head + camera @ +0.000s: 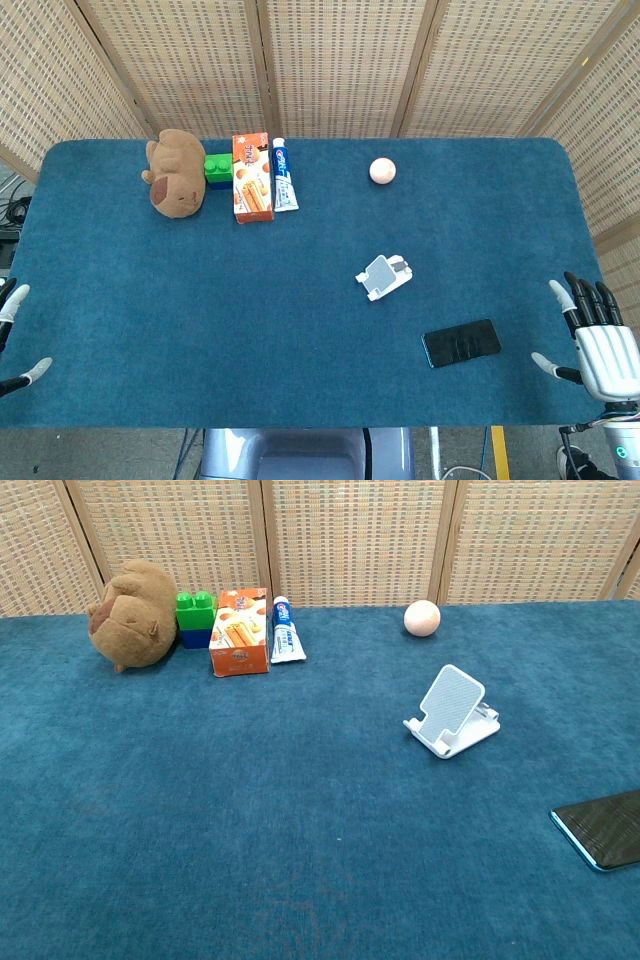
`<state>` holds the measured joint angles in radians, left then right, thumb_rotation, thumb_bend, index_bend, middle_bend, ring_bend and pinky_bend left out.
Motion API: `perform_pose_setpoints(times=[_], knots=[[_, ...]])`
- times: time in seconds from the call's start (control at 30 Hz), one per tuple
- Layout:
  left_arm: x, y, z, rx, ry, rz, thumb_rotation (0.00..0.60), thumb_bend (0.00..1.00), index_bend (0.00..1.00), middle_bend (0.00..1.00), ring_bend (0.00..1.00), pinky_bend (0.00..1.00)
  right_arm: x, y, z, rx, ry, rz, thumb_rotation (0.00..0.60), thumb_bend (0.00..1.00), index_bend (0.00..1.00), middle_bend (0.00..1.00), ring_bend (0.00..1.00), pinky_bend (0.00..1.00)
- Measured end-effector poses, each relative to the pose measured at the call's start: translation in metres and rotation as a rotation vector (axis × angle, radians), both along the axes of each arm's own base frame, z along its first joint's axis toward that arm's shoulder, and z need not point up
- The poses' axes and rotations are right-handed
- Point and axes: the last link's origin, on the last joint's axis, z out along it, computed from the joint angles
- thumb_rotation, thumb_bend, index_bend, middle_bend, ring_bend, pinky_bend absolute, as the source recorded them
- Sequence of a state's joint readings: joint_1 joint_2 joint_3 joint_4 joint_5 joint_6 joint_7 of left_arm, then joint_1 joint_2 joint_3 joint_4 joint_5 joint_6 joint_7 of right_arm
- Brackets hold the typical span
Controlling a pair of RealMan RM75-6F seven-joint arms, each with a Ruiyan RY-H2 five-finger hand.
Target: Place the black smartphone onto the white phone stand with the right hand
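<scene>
The black smartphone (461,343) lies flat on the blue table, near the front right; in the chest view only its left part (605,830) shows at the right edge. The white phone stand (384,276) sits up and to the left of it, with its back plate tilted (452,711). My right hand (599,343) hovers at the table's right front corner, to the right of the phone, fingers spread and holding nothing. Only fingertips of my left hand (14,335) show at the left edge, apart and empty. Neither hand shows in the chest view.
Along the back left stand a brown plush animal (176,173), a green and blue block (218,169), an orange box (252,177) and a toothpaste tube (284,175). A small peach ball (382,170) lies at the back, right of centre. Woven screens close off the far side.
</scene>
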<state>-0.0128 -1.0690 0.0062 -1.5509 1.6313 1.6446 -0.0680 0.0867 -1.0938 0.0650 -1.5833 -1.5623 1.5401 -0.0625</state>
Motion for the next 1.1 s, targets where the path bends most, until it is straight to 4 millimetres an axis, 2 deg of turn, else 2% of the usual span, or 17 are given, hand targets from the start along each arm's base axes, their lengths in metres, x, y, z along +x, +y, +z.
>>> perform_pose_setpoints(times=[0.23, 0.37, 0.47, 0.6, 0.77, 0.9, 1.0, 1.1], knots=[[0.000, -0.002, 0.001, -0.012, -0.007, 0.007, 0.600, 0.00, 0.00, 0.00, 0.00, 0.00, 0.001, 0.002, 0.000, -0.002, -0.002, 0.010, 0.600, 0.09, 0.00, 0.00, 0.00, 0.00], [0.001, -0.002, 0.001, -0.006, -0.010, 0.000, 0.600, 0.00, 0.00, 0.00, 0.00, 0.00, 0.002, -0.002, -0.006, 0.059, -0.014, 0.030, 0.600, 0.10, 0.00, 0.00, 0.00, 0.00], [0.001, 0.000, 0.000, -0.006, -0.008, 0.001, 0.600, 0.00, 0.00, 0.00, 0.00, 0.00, 0.003, -0.012, -0.013, 0.149, 0.000, 0.062, 0.600, 0.10, 0.01, 0.00, 0.00, 0.00], [0.001, 0.004, -0.003, -0.009, 0.002, 0.014, 0.600, 0.00, 0.00, 0.00, 0.00, 0.00, -0.002, -0.037, -0.026, 0.308, 0.059, 0.103, 0.600, 0.10, 0.05, 0.01, 0.00, 0.00], [0.001, 0.009, -0.007, -0.016, 0.018, 0.026, 0.600, 0.00, 0.00, 0.00, 0.00, 0.00, -0.015, -0.066, -0.044, 0.454, 0.161, 0.123, 0.600, 0.11, 0.10, 0.08, 0.00, 0.10], [0.001, 0.014, -0.013, -0.027, 0.039, 0.045, 0.600, 0.00, 0.00, 0.00, 0.00, 0.00, -0.024, -0.088, -0.057, 0.534, 0.217, 0.136, 0.600, 0.13, 0.13, 0.12, 0.02, 0.14], [0.001, 0.016, -0.015, -0.029, 0.044, 0.055, 0.600, 0.00, 0.00, 0.00, 0.00, 0.00, -0.026, -0.100, -0.067, 0.574, 0.266, 0.158, 0.600, 0.14, 0.15, 0.15, 0.06, 0.17], [0.001, 0.018, -0.016, -0.029, 0.048, 0.061, 0.600, 0.00, 0.00, 0.00, 0.00, 0.00, -0.029, -0.101, -0.077, 0.603, 0.310, 0.180, 0.600, 0.16, 0.17, 0.17, 0.08, 0.19]])
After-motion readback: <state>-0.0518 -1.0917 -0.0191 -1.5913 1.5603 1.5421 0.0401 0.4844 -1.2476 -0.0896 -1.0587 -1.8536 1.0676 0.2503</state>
